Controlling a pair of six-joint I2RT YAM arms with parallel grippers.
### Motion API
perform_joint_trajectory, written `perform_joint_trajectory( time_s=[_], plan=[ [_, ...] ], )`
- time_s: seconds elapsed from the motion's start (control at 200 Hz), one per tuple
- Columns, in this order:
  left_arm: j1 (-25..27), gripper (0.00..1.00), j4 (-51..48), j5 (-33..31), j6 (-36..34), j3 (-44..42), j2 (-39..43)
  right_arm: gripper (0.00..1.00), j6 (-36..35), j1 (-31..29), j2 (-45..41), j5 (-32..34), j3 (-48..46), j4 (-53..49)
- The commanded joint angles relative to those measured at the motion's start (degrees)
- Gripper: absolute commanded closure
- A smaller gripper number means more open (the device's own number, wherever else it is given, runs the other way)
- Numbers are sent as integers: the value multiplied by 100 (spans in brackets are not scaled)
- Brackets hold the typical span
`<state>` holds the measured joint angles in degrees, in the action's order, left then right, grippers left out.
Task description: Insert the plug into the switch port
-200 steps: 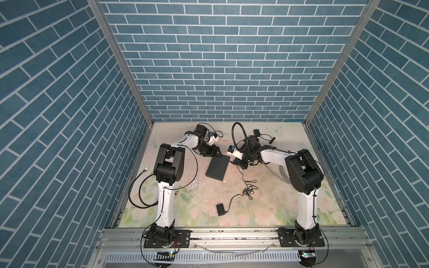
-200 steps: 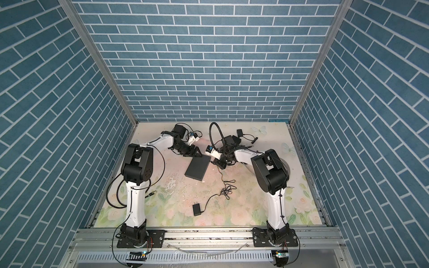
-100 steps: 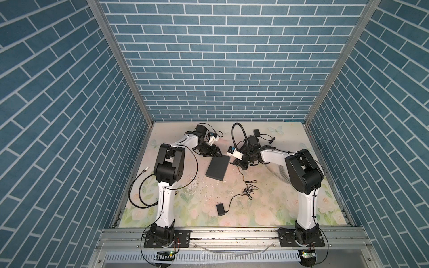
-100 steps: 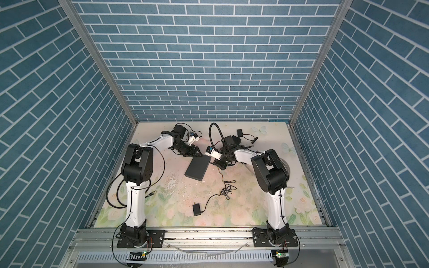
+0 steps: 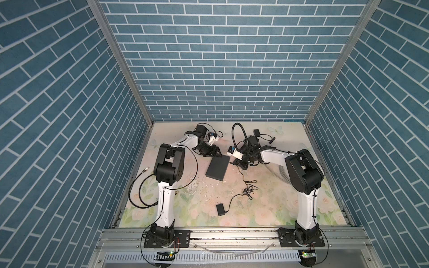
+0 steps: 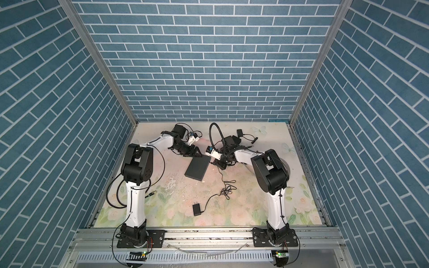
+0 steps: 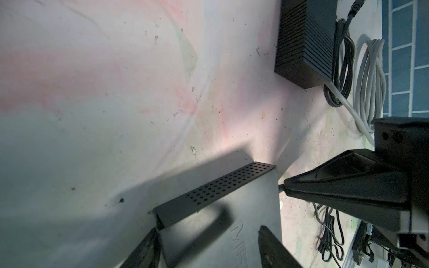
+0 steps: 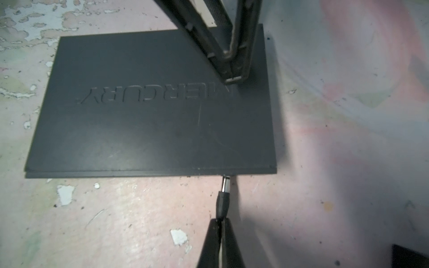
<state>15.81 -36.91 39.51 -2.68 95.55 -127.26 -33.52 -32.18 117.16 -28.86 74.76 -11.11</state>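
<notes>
2 overhead views; 2 wrist closeups (sharing switch (image 8: 151, 127)).

The left arm (image 5: 166, 197) and right arm (image 5: 306, 208) are each wearing white shells on long links and bulky black housings at joints, thin black cables are trailing along them, and the right gripper (image 8: 220, 220) is tapering into slim black wedge fingers

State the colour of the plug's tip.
Shiny silver metal; the rest of the plug behind it is black. It shows best in the right wrist view.
</notes>
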Motion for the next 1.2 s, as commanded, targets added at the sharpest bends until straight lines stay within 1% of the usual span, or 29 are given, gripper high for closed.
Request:
perform_joint_trajectory(
  time_s=[0.0, 0.245, 0.62, 1.195],
  plan=[
    [52, 33, -261, 92, -110, 105, -44, 100, -284, -18, -272, -241, -190, 97],
    [53, 33, -271, 92, -97, 122, -54, 100, -332, 4, -321, 27, -310, 90],
    [53, 33, -346, 121, -135, 192, -62, 100, -105, 63, -453, -25, -550, 599],
    [70, 34, -355, 171, -128, 226, -62, 100, -158, 66, -230, -67, -197, 356]
  ],
)
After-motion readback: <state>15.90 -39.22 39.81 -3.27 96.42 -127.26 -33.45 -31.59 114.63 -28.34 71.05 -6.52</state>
